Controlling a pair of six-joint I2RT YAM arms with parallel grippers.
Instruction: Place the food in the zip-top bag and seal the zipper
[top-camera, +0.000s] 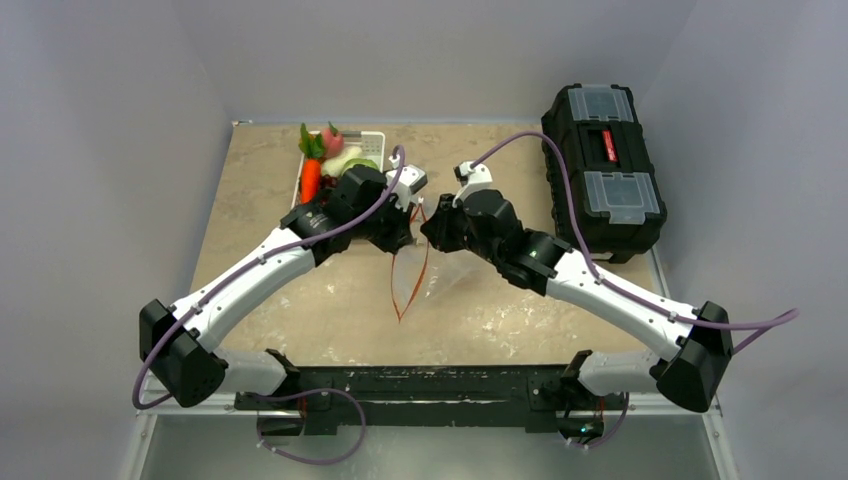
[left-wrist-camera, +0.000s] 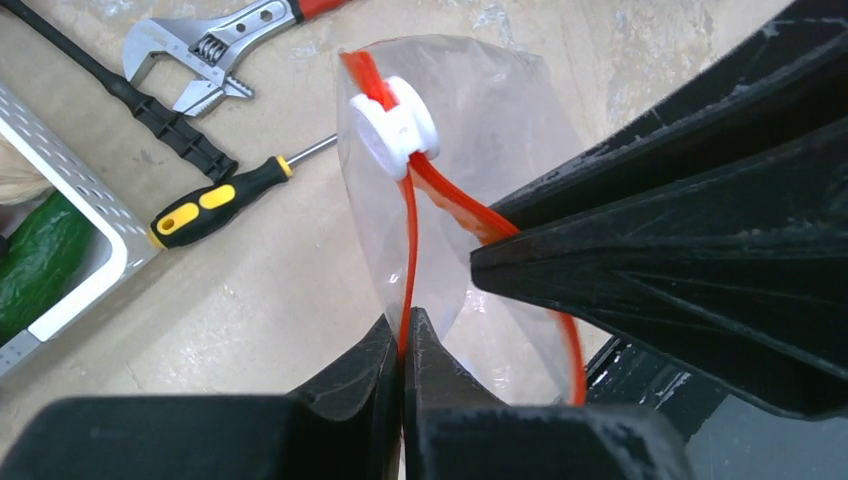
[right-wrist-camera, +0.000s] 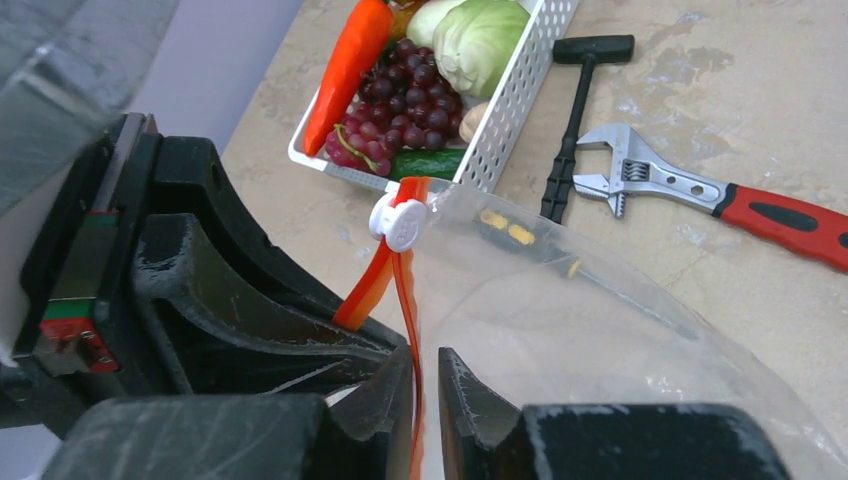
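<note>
The clear zip-top bag (top-camera: 445, 288) hangs between both grippers at mid-table, its mouth spread open. My left gripper (left-wrist-camera: 403, 332) is shut on one side of the red-orange zipper (left-wrist-camera: 410, 230), below the white slider (left-wrist-camera: 395, 130). My right gripper (right-wrist-camera: 425, 368) has the other side of the zipper (right-wrist-camera: 408, 300) between its jaws. That strip lies against one finger, with a narrow gap to the other. The food lies in the white basket (right-wrist-camera: 505, 110): orange carrot (right-wrist-camera: 345, 65), purple grapes (right-wrist-camera: 400, 110), green cabbage (right-wrist-camera: 480, 40). A pink peach (top-camera: 331, 140) shows from above.
A red-handled wrench (right-wrist-camera: 700, 190), a black hammer (right-wrist-camera: 578, 110) and a yellow-black screwdriver (left-wrist-camera: 215, 203) lie on the table beyond the bag. A black toolbox (top-camera: 600, 165) stands at the back right. A green cucumber (right-wrist-camera: 430, 162) lies in the basket.
</note>
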